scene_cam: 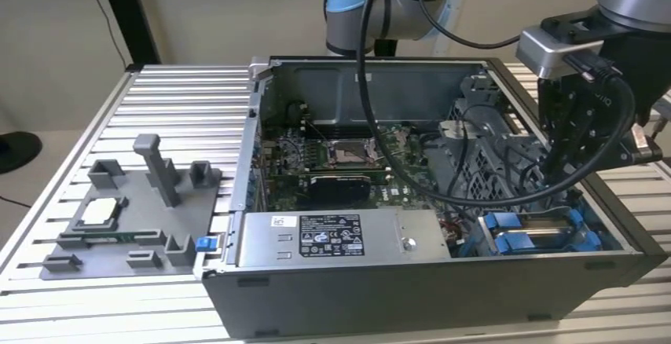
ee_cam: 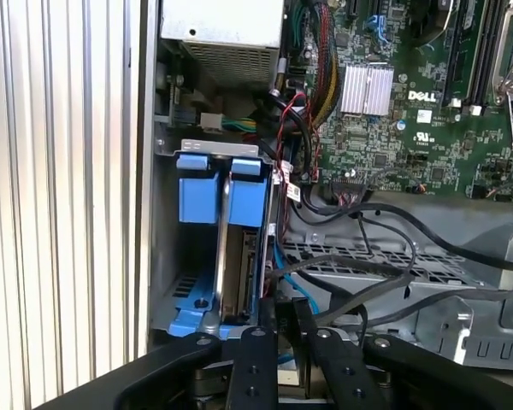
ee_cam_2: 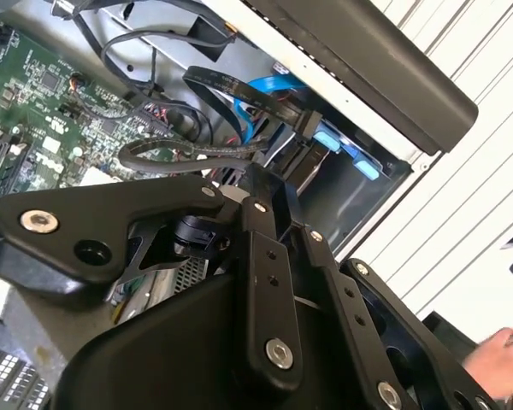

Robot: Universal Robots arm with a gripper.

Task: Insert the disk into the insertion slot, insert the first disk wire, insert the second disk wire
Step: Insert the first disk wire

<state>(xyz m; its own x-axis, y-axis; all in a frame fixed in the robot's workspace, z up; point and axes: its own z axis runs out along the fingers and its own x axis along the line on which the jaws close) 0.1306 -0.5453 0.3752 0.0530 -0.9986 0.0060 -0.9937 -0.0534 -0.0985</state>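
Note:
The disk (scene_cam: 537,232), silver metal in a bright blue frame, sits in the insertion slot at the case's front corner on the exterior view's right. In the first wrist view I see the disk (ee_cam: 239,265) edge-on between its blue frame tabs (ee_cam: 197,188). My gripper (scene_cam: 571,183) hangs just above that bay, among black cables. In both wrist views the gripper (ee_cam: 284,309) (ee_cam_2: 258,178) looks shut, with nothing clearly between its tips. A blue wire (ee_cam: 292,280) runs beside the disk, and a black connector (ee_cam_2: 306,121) on a black cable lies by the frame.
The open computer case (scene_cam: 441,289) lies on a slatted metal table (scene_cam: 168,100). It holds a grey labelled power supply (scene_cam: 335,238), a green motherboard (scene_cam: 335,155) and loose black cables (ee_cam: 393,273). A grey fixture tray (scene_cam: 126,218) stands at the exterior view's left. A hand (ee_cam_2: 504,359) shows beyond the case.

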